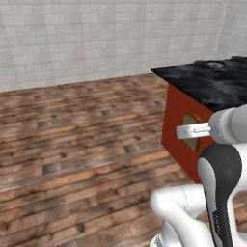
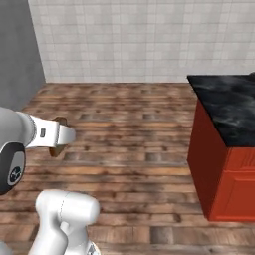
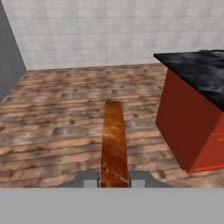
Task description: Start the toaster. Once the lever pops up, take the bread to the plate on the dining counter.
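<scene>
- Bread clamped edge-on between the two dark fingertips of the gripper — jaws closed on the slice, its brown crust edge facing the hand camera.
- From the left base view the slice peeks out behind the white hand, carried in the air above the wooden floor.
- The dining counter — black marble-look top on a red base — stands near, to the robot's right.
- A pale tiled wall runs behind.
</scene>
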